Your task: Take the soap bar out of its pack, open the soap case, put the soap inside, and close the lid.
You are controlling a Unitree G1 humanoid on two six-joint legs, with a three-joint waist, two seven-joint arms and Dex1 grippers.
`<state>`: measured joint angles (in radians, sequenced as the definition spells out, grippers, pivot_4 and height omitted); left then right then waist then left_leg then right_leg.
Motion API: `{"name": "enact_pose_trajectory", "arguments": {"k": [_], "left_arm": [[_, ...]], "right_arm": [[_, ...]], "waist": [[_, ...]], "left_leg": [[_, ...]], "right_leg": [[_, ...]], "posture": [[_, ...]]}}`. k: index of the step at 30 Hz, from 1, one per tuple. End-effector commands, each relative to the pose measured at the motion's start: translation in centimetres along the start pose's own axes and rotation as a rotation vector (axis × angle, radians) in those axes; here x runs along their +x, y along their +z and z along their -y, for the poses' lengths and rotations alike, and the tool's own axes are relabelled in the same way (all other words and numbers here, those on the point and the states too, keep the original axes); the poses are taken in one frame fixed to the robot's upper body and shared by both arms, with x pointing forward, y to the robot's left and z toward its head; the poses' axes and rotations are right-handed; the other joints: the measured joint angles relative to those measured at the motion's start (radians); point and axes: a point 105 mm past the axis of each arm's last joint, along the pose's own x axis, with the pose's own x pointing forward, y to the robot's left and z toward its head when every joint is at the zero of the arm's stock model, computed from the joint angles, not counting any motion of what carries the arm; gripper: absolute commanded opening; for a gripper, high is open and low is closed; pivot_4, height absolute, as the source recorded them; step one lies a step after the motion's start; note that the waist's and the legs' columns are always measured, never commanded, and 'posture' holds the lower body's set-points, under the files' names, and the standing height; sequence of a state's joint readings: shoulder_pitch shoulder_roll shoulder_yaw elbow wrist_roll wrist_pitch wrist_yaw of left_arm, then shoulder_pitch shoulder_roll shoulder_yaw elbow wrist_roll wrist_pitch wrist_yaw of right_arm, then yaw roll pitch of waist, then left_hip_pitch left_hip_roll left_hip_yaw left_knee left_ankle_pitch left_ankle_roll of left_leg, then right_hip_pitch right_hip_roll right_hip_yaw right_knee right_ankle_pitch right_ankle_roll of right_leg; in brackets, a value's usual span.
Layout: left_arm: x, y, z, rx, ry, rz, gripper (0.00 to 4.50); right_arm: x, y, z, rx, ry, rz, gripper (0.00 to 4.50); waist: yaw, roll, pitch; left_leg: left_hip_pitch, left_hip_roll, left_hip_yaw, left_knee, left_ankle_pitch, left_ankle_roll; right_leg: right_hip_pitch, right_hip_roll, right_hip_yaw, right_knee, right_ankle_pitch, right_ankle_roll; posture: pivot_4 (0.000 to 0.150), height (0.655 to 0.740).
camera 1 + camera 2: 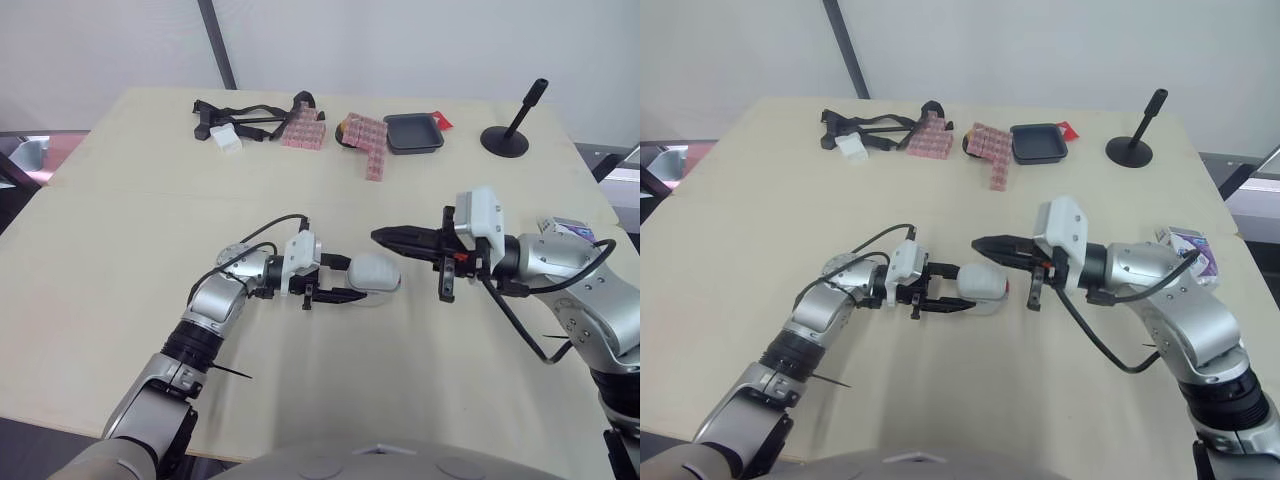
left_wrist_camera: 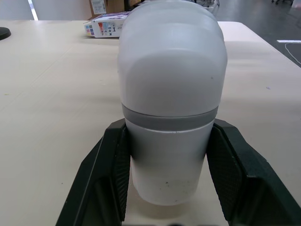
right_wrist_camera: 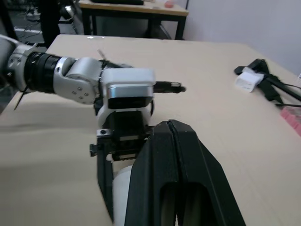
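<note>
- The soap case (image 1: 372,277), a rounded pale shell, sits on the bench (image 1: 120,220) near its middle. A cloudy lid is seated over the white base, with a grey band at the seam.
- The left pincer (image 1: 345,279) grasps the soap case. In the left wrist view its two black fingers (image 2: 110,174) press on opposite sides of the white base, and the lid end points up.
- The right pincer (image 1: 382,238) is clenched with nothing in it. In the right wrist view its fingers (image 3: 160,155) lie flat against each other.
- Its tip points toward the soap case from the robot's right. It stops just beyond the case's far edge, with a sliver of bench showing between the two.
- The soap pack (image 1: 565,228), a small printed box, lies well to the right of the soap case, on the far side of the right arm and close to the bench edge. Whether the bar is in it I cannot tell.
- Far beyond the soap case, along the back of the bench, lies a row of other things.
- A black tray (image 1: 413,132) lies slightly to the right of the case's line.
- Pink blocks (image 1: 368,140) touch the tray's left side, and another pink cluster (image 1: 303,130) lies further left.
- A black strap (image 1: 245,115) and a small white piece (image 1: 226,140) lie left of the pink cluster.
- A black stand (image 1: 505,140) with a tilted post is the rightmost in that row, well apart from the soap case.
</note>
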<state>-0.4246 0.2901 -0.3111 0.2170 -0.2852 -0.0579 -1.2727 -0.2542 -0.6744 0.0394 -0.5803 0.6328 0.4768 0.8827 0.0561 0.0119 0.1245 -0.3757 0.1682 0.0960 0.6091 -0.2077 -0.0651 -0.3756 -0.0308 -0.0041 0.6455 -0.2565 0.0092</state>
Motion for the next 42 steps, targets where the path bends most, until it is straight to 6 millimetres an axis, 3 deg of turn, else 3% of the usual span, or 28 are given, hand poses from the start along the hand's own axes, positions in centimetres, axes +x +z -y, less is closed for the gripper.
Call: {"name": "enact_pose_trajectory", "arguments": {"k": [1, 13, 21, 42], "left_arm": [[-0.3, 0.7, -0.2, 0.022, 0.018, 0.02, 1.83], [-0.3, 0.8, -0.2, 0.024, 0.025, 0.025, 1.83], [-0.3, 0.9, -0.2, 0.03, 0.026, 0.026, 1.83], [-0.3, 1.2, -0.4, 0.037, 0.04, 0.041, 1.83]], "right_arm": [[0.1, 0.1, -0.9, -0.019, 0.035, -0.013, 0.02], [-0.7, -2.0, -0.9, 0.015, 0.017, -0.066, 0.02], [-1.1, -4.6, -0.4, 0.065, -0.024, -0.157, 0.02], [-1.3, -6.8, -1.0, 0.162, -0.031, -0.256, 0.02]], "waist": [[0.0, 0.0, 0.0], [0.0, 0.0, 0.0], [-0.002, 0.0, 0.0], [-0.004, 0.0, 0.0]], "left_leg": [[0.0, 0.0, 0.0, 0.0, 0.0, 0.0], [0.0, 0.0, 0.0, 0.0, 0.0, -0.002], [0.0, 0.0, 0.0, -0.001, 0.0, -0.002], [0.002, 0.0, 0.0, -0.002, 0.0, -0.002]], "right_leg": [[0.0, 0.0, 0.0, 0.0, 0.0, 0.0], [0.001, 0.0, 0.0, 0.0, 0.0, 0.0], [0.004, 0.0, 0.001, 0.0, 0.0, 0.0], [0.007, 0.0, 0.0, -0.001, 0.0, 0.0]], "posture": [[0.15, 0.74], [0.15, 0.74], [0.15, 0.74], [0.15, 0.74]]}}
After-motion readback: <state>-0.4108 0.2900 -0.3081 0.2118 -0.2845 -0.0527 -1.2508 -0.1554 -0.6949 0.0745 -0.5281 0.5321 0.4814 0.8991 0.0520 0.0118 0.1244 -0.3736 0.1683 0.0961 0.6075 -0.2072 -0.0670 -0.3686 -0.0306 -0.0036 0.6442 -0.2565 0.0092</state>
